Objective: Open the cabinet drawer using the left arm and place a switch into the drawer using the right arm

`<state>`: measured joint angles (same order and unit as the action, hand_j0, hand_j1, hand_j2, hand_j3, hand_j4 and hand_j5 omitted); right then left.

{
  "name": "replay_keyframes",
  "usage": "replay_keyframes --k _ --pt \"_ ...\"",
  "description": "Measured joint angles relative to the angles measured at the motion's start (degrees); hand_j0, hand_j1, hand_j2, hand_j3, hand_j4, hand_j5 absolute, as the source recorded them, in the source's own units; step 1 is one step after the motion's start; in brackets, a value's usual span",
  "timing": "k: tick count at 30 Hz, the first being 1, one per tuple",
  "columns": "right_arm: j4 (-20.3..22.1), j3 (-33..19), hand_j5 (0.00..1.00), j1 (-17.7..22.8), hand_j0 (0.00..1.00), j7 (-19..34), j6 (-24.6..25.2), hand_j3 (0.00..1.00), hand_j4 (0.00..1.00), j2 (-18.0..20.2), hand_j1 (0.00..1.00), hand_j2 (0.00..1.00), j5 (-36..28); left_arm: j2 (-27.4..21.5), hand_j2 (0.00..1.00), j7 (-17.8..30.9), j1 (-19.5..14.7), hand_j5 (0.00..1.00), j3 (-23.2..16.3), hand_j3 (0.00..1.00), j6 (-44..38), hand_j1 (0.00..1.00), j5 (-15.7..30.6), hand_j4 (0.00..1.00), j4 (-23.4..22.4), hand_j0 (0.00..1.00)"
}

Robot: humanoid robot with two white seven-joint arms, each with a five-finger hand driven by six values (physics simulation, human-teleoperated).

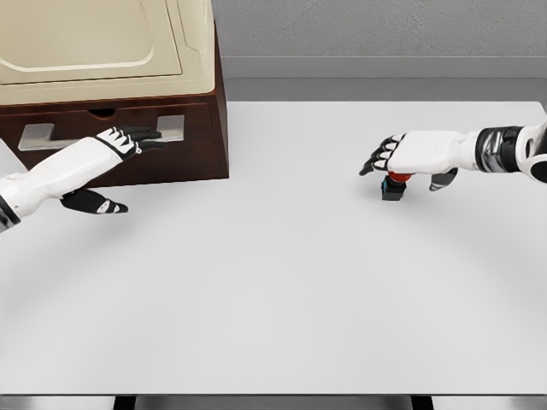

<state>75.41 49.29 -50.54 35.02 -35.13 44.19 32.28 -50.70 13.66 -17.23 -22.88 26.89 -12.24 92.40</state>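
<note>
The cabinet (115,94) stands at the table's (282,282) far left corner, dark brown below with a cream top. Its drawer (102,137) looks shut, its front flush with the cabinet's face, and a flat grey handle (102,131) runs across it. The left arm comes in from the left edge and reaches up to that front. The left hand (128,141) lies flat against the handle, its dark fingers (147,135) stretched out over the handle's right part, and its thumb (94,203) hangs apart below, over the table. The fingers are extended, not curled; whether they hook the handle cannot be told from this view. The right arm comes in from the right edge, held level above the table. The right hand (410,155) hovers palm down over the switch (395,185), a small dark block with a red top that stands on the table well right of the cabinet. The hand's fingers (379,158) are spread and point left, past the switch, and its thumb (443,180) hangs to the switch's right. The palm hides the switch's top, so whether they touch cannot be told, but no finger wraps round it. A grey wall (376,34) rises behind the table.
</note>
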Motion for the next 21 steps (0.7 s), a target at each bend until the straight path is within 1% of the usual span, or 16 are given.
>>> replay_keyframes --k 1,2,3,7,10,12,17,21 --pt "0.00 0.00 1.00 0.00 1.00 0.00 0.01 1.00 1.00 0.02 1.00 1.00 -0.01 0.01 1.00 -0.43 0.88 1.00 0.33 1.00 -0.03 1.00 1.14 1.00 0.38 1.00" --pt "0.02 0.00 1.00 0.00 1.00 0.00 0.00 1.00 1.00 0.03 1.00 1.00 0.00 0.01 1.00 -1.12 2.46 1.00 1.01 1.00 -0.14 1.00 3.14 1.00 1.07 1.00" --pt "0.06 0.01 1.00 0.00 1.00 0.00 0.00 1.00 1.00 0.04 1.00 1.00 0.00 0.00 1.00 -1.28 3.34 1.00 1.68 1.00 -0.07 1.00 3.35 1.00 1.61 1.00" --pt "0.19 0.00 1.00 0.00 1.00 0.00 0.00 1.00 1.00 0.05 1.00 1.00 -0.01 -0.24 1.00 -0.16 4.31 1.00 3.79 1.00 0.17 1.00 0.92 1.00 2.37 1.00" --pt "0.24 0.01 1.00 0.00 1.00 0.00 0.00 1.00 1.00 0.05 1.00 1.00 -0.01 -0.57 1.00 -0.35 6.77 1.00 5.32 1.00 0.26 1.00 1.81 1.00 3.64 1.00" --pt "0.26 0.03 1.00 0.00 1.00 0.00 0.00 1.00 1.00 0.05 1.00 1.00 -0.01 -0.79 1.00 -0.06 7.74 1.00 6.45 1.00 0.29 1.00 0.99 1.00 4.02 1.00" --pt "0.31 0.03 1.00 0.09 1.00 0.00 0.00 1.00 1.00 0.09 1.00 1.00 0.00 -0.89 1.00 -0.57 11.77 1.00 9.50 1.00 0.33 1.00 2.01 1.00 5.90 1.00" --pt "0.34 0.01 1.00 0.09 1.00 0.00 0.00 1.00 1.00 0.11 1.00 1.00 -0.01 -1.02 1.00 -0.13 14.33 1.00 12.03 1.00 0.30 1.00 1.15 1.00 7.11 1.00"
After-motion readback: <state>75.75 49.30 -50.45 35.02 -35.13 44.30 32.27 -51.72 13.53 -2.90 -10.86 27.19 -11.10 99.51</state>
